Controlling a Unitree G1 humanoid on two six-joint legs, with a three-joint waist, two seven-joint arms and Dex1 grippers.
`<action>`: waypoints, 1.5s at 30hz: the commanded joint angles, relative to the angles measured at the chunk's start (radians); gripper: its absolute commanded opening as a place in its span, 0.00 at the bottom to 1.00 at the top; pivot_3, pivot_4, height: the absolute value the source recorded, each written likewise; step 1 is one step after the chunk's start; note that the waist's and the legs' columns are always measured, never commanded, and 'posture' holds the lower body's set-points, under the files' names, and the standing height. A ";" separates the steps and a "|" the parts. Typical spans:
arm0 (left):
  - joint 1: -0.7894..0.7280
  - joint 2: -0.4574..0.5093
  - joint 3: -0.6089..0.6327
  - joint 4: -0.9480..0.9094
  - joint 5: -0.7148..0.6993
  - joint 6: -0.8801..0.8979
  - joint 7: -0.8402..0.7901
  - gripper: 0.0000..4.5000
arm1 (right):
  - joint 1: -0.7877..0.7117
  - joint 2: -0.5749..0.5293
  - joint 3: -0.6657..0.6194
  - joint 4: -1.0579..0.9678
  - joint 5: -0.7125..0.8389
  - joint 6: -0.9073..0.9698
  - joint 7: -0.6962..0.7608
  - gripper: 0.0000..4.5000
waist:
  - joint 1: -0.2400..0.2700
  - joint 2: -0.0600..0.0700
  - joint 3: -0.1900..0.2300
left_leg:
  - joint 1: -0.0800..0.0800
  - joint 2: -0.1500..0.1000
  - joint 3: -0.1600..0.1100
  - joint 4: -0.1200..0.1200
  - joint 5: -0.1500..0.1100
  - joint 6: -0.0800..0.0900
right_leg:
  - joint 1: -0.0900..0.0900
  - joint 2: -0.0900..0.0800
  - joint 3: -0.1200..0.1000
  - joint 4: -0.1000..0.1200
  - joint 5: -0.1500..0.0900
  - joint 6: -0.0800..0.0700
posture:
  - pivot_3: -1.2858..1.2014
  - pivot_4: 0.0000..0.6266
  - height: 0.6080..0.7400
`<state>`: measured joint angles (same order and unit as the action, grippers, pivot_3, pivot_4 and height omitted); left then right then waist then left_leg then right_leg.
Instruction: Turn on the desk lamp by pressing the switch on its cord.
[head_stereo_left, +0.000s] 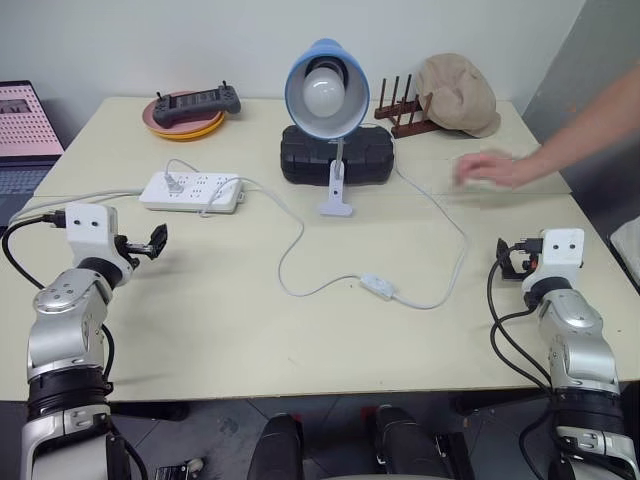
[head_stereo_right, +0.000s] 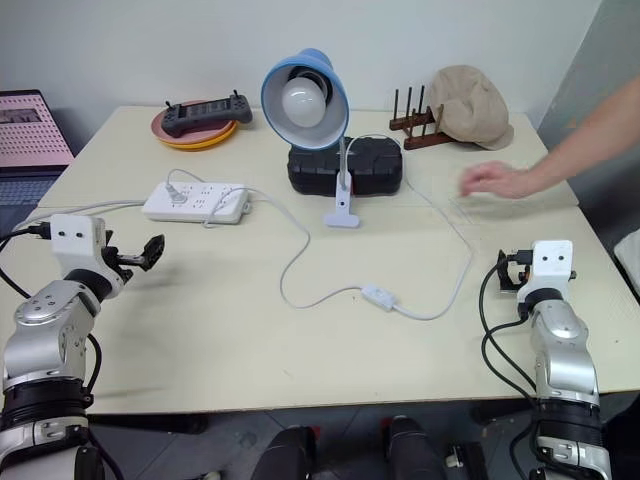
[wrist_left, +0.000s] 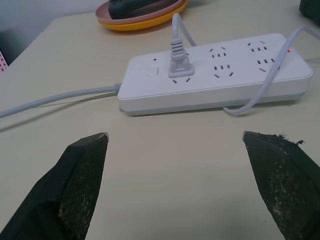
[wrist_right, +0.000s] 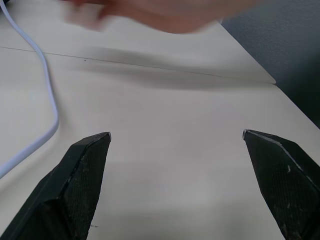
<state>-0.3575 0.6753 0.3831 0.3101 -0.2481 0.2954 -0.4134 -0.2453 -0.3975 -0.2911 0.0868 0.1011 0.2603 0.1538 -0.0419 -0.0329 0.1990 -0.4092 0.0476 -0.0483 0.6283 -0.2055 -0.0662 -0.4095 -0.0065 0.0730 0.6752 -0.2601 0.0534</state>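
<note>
Behind the desk lamp (head_stereo_left: 325, 90), a black case (head_stereo_left: 337, 155) half-hidden.

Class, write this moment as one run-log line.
left gripper: open, empty | right gripper: open, empty | switch: untouched | desk lamp: unlit | person's hand: over table
</note>
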 joint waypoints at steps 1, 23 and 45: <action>-0.009 0.019 0.023 -0.019 -0.016 -0.002 -0.014 1.00 | -0.013 -0.021 -0.017 -0.012 0.002 -0.021 -0.001 0.99 | 0.000 0.000 0.000 | 0.000 0.000 0.000 0.000 0.000 0.000 | 0.000 0.000 0.000 0.000 0.000 0.000 | 0.52 0.24 1.00; 0.093 0.217 -0.279 -0.583 -0.241 0.291 -0.597 1.00 | 0.043 -0.344 0.223 -0.485 0.462 0.485 0.659 0.99 | -0.003 -0.001 0.001 | -0.001 0.001 0.000 0.000 0.000 0.000 | 0.001 0.000 0.000 -0.003 -0.005 -0.006 | 0.52 0.24 1.00; -0.004 0.173 -0.489 -0.654 -0.160 0.184 -0.727 1.00 | -0.043 -0.091 0.478 -0.250 0.216 0.312 0.590 0.99 | -0.009 -0.001 0.002 | -0.007 0.000 -0.001 0.001 0.000 0.000 | -0.006 0.001 -0.001 0.001 -0.003 0.000 | 0.52 0.24 1.00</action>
<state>-0.3701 0.8481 -0.1253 -0.3069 -0.4057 0.4884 -1.1481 -0.2988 -0.4712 0.2236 -0.1489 0.2978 0.5690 0.7263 -0.0513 -0.0335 0.2005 -0.4156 0.0480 -0.0497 0.6295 -0.2056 -0.0658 -0.4150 -0.0058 0.0721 0.6761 -0.2629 0.0536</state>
